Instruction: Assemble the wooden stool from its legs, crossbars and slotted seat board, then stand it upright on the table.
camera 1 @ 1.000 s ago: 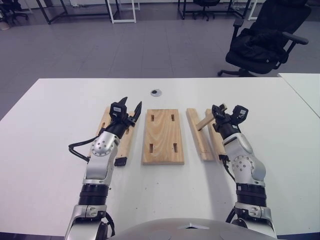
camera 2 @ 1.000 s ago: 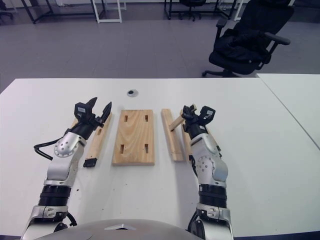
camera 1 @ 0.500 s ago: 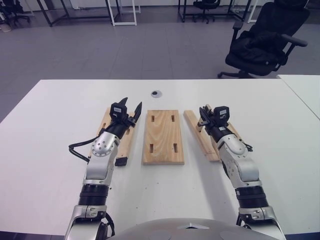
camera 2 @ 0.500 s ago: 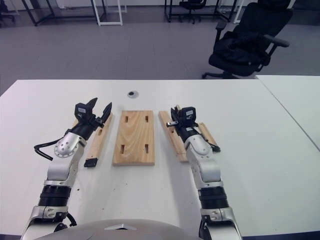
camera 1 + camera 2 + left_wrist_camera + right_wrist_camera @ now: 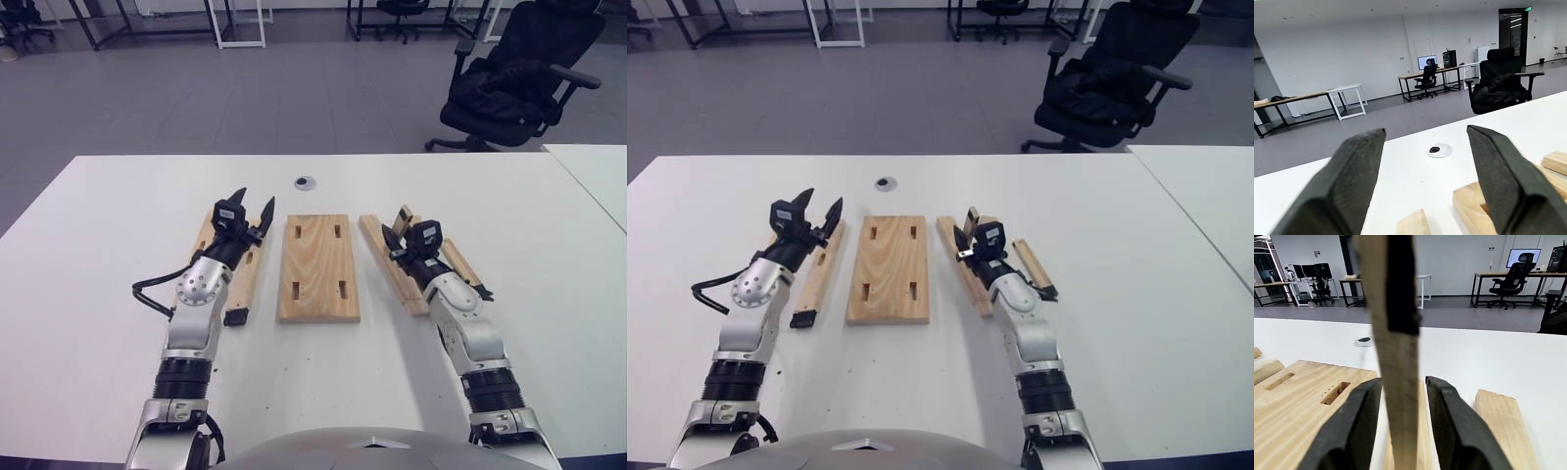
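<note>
Just beside the right long edge of the seat board (image 5: 318, 266), standing a short crossbar (image 5: 1400, 362) nearly upright, long axis pointing up off the worktop (image 5: 118, 196) rather than lying flat like the other parts. Pinching it in the right end effector (image 5: 1401, 384), fingers closed against its two broad faces, lower end just over a long leg strip (image 5: 385, 257) lying alongside the seat board on that side. Hanging about level with the seat board's far slots (image 5: 337, 230), so sitting only a little to the right of the nearest one. Counting a second, shorter strip (image 5: 458, 262) flat on the worktop farther right of the seat board. Hovering the left end effector (image 5: 256, 199) on the seat board's left side, fingers spread wide and gripping nothing, above more strips (image 5: 247, 274) lying parallel to the seat board. Judging the right arm plainly the nearer one to the crossbar. Probably needing to bring the upright end into line with its mating part before lowering, since any tilt is risking a jam.
</note>
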Robot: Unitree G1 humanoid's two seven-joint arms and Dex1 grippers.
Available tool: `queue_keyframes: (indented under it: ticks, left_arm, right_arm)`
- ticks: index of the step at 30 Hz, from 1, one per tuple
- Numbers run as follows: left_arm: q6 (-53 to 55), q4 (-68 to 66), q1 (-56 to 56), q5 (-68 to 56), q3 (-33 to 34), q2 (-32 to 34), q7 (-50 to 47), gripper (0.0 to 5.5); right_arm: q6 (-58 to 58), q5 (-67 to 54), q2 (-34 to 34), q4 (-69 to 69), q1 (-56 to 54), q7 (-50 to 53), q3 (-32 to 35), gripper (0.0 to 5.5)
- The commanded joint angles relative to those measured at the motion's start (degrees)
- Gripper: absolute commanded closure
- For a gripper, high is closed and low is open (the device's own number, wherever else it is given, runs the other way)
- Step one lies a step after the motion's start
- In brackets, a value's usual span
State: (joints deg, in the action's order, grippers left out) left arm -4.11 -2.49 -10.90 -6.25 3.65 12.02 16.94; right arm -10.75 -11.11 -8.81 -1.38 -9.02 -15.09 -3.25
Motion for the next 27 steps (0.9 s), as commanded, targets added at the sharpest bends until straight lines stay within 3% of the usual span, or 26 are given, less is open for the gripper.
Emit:
queue_keyframes:
  ticks: [1,7,14,18,22,27]
  left_arm:
    - [-1.11,-0.9,-1.18,0.47,-0.17,0.28,-0.17,2.45]
    - [-1.93,-0.07,0.1,1.2,-1.01,-0.49,-0.54,2.45]
    - [-2.03,-0.09,0.49,1.76,-1.65,-0.51,-0.94,2.45]
    - [-1.77,0.19,0.63,2.21,-2.02,-0.41,-0.93,2.45]
    - [0.36,1.75,-0.02,0.46,-1.2,-0.69,-0.79,2.45]
    - [11.08,6.46,-2.57,-13.12,2.72,-4.37,-0.06,2.45]
  right_arm:
    - [-12.65,1.64,-2.87,2.72,-2.62,0.61,-0.78,3.05]
    - [-32.51,2.48,-6.77,9.29,-2.73,-0.11,-2.72,1.82]
    - [-43.52,2.59,-9.53,12.22,-1.3,-1.22,-4.45,1.76]
    - [-44.86,2.51,-11.08,12.15,-1.03,-3.19,-5.88,2.57]
    - [-43.22,3.15,-9.75,11.62,-3.14,-0.9,-2.88,3.41]
    - [-35.12,2.46,-10.72,14.92,-8.94,-2.5,-0.12,3.41]
